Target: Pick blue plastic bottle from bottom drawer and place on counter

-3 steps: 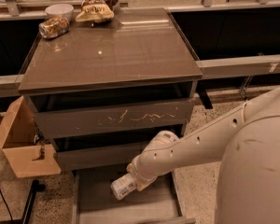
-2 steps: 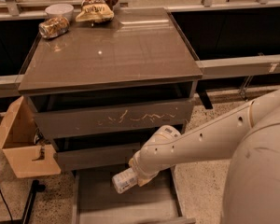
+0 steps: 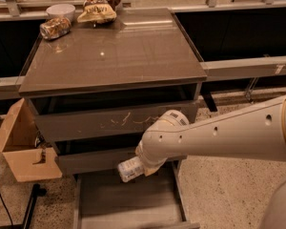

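Observation:
The blue plastic bottle (image 3: pixel 129 169), small and pale with a whitish label, hangs on its side above the open bottom drawer (image 3: pixel 126 204), level with the middle drawer's front. My gripper (image 3: pixel 143 165) is shut on the bottle's right end, at the tip of the white arm that reaches in from the right. The arm's wrist hides most of the gripper. The glossy grey-brown counter (image 3: pixel 114 51) tops the cabinet, well above the bottle.
At the counter's far left corner sit a shiny can (image 3: pixel 55 27), a white bowl (image 3: pixel 60 11) and a brown-and-yellow snack bag (image 3: pixel 99 6). The scratched upper drawer (image 3: pixel 119 120) is closed. An open cardboard box (image 3: pixel 19 149) stands left of the cabinet.
The arm has lifted the bottle up out of the bottom drawer, to the height of the middle drawer's front, and slightly right.

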Motion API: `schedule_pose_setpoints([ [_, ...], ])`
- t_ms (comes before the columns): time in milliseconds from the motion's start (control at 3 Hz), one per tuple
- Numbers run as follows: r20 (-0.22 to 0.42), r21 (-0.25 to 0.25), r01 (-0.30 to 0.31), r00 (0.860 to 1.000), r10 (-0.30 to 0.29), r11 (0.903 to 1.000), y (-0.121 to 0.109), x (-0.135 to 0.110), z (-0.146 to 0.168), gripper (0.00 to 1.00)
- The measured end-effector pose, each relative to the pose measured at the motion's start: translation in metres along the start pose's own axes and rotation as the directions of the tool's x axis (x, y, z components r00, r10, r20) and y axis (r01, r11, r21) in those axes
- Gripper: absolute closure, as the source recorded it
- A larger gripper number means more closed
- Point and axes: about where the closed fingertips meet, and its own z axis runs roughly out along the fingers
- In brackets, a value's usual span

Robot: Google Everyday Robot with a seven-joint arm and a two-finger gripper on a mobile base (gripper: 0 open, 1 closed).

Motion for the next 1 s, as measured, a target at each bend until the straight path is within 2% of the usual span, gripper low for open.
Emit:
schedule_pose_setpoints([
  [333,0.000,0.000,0.000,1.000,0.000,1.0000,0.000,0.000,0.000,1.00],
  [667,0.035,0.019,0.010,0.999,-0.010,0.9998,-0.006,-0.005,-0.011,1.00],
  [1000,0.079,0.072,0.033,0.996,-0.038,0.9968,-0.027,-0.010,-0.058,1.00],
])
